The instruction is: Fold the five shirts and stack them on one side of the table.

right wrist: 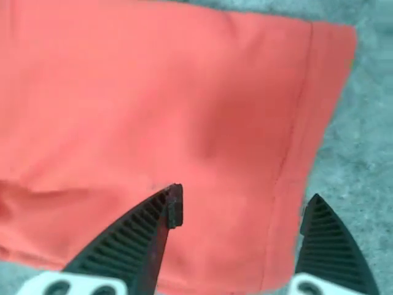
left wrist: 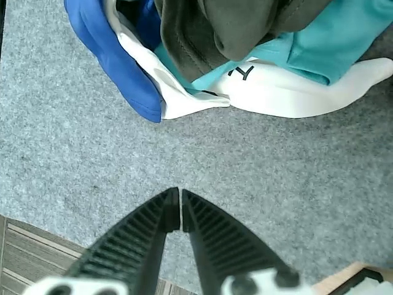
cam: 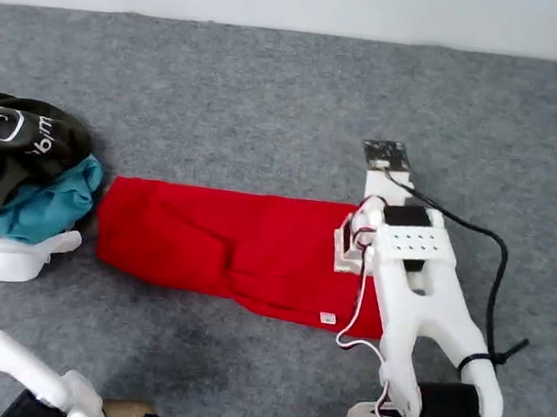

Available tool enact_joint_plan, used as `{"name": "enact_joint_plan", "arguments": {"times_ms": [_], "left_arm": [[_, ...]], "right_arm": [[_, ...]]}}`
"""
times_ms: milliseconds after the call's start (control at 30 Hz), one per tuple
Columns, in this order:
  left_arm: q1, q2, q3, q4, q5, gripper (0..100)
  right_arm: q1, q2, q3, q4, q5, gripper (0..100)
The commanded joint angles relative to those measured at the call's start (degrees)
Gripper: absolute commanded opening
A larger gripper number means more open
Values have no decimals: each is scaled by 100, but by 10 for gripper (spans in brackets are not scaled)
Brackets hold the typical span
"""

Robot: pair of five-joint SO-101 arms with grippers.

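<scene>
Lying as a long, flat band across the middle of the grey desk (cam: 272,87), the red shirt (cam: 204,240) shows from above with the right arm (cam: 412,274) over its right end, while a heap (cam: 20,179) of dark, teal and white shirts sits at the left edge. From the left wrist, the left gripper (left wrist: 181,195) has its jaws pressed together over bare desk, near that heap, where a blue shirt (left wrist: 104,55) also shows. From the right wrist, the right gripper (right wrist: 245,200) is spread wide above the red shirt's hemmed end, one finger over cloth, the other at its edge, pinching nothing.
</scene>
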Motion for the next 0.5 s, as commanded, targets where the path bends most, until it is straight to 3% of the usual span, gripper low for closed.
{"name": "enact_joint_plan", "arguments": {"times_ms": [0, 267, 467], "left_arm": [[9, -211, -22, 35, 18, 15], [9, -211, -22, 35, 18, 15], [35, -211, -22, 35, 18, 15]], "right_arm": [[224, -198, 70, -356, -88, 310], [180, 1138, -167, -541, -123, 292], [154, 1516, -607, -215, -70, 17]]}}
